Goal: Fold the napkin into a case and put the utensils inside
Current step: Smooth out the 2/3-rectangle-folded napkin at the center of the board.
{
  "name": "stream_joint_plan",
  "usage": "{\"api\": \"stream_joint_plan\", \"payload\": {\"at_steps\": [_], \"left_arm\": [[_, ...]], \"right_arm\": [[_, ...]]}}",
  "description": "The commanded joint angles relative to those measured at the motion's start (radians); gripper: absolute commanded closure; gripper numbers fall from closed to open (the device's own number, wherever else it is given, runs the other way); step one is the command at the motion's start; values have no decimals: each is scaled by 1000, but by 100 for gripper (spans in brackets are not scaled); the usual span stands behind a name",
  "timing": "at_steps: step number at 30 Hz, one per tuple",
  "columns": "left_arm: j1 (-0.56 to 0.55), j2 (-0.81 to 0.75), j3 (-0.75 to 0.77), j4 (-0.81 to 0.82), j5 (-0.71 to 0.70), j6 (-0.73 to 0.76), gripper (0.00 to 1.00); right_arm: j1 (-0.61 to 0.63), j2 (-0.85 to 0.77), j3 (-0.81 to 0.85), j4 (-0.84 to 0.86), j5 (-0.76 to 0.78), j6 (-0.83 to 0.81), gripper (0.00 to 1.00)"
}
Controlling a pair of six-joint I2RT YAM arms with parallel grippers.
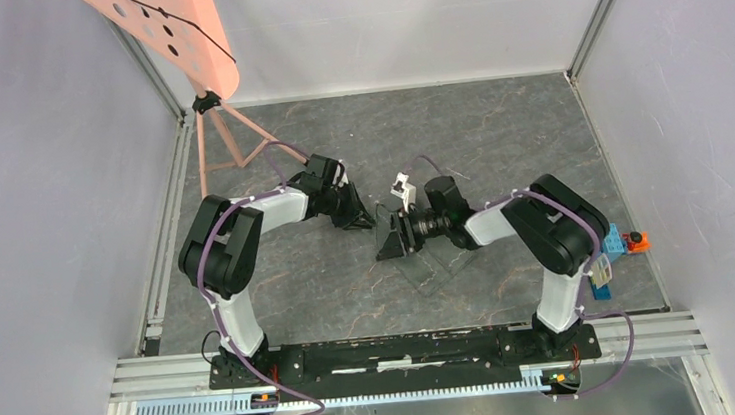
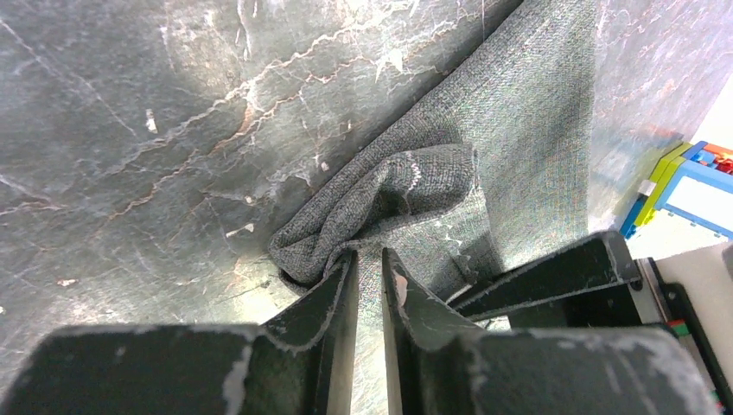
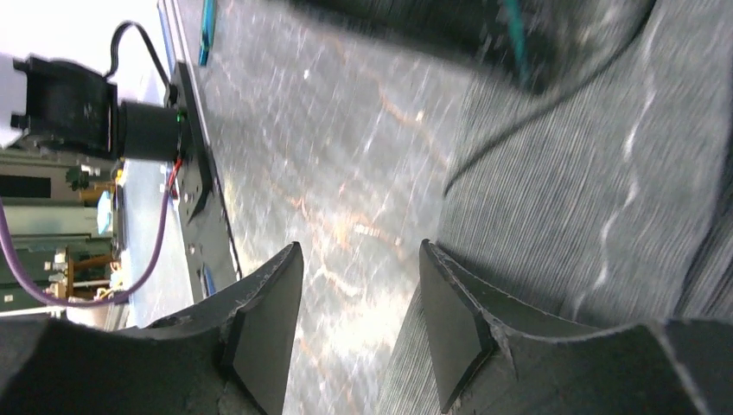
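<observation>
The napkin (image 2: 519,147) is a dark grey cloth spread on the slate floor, with one corner bunched into a fold (image 2: 380,203). My left gripper (image 2: 370,253) sits right at that fold, its jaws drawn to a narrow slit with nothing pinched between them. In the top view the left gripper (image 1: 360,218) and the right gripper (image 1: 386,238) meet at the napkin's (image 1: 444,266) left end. My right gripper (image 3: 359,251) is open, one finger over the cloth's (image 3: 588,199) edge and the other over bare floor. Chunky blue and yellowish toy blocks lie beside the right arm.
A chunky blue-and-white block (image 2: 691,186) with an orange part (image 1: 636,241) sits at the floor's right edge. A pink perforated board on a tripod (image 1: 190,42) stands at the back left. White walls close in the floor, and a rail (image 1: 406,353) carries both arm bases.
</observation>
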Motion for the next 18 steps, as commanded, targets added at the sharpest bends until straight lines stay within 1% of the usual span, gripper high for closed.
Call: {"api": "stream_joint_plan", "payload": {"at_steps": [1, 3, 6, 10, 13, 15, 16, 18], "left_arm": [[8, 35, -21, -5, -48, 21, 77], [12, 36, -19, -6, -46, 23, 77], [12, 39, -13, -13, -45, 27, 77], [11, 13, 11, -54, -43, 57, 76], [7, -46, 42, -103, -14, 95, 66], [5, -99, 56, -126, 5, 110, 58], [6, -126, 61, -137, 14, 110, 54], [6, -175, 64, -156, 33, 104, 50]], "right_arm": [[-2, -120, -99, -72, -29, -68, 42], [-1, -165, -145, -80, -42, -79, 42], [-1, -237, -217, -134, -51, -123, 42], [-4, -350, -296, -264, -34, -214, 42], [-40, -458, -313, -397, 9, -280, 42], [-90, -539, -309, -455, 55, -299, 41], [-113, -565, -300, -480, 86, -310, 41], [-144, -600, -265, -538, 193, -338, 40]]}}
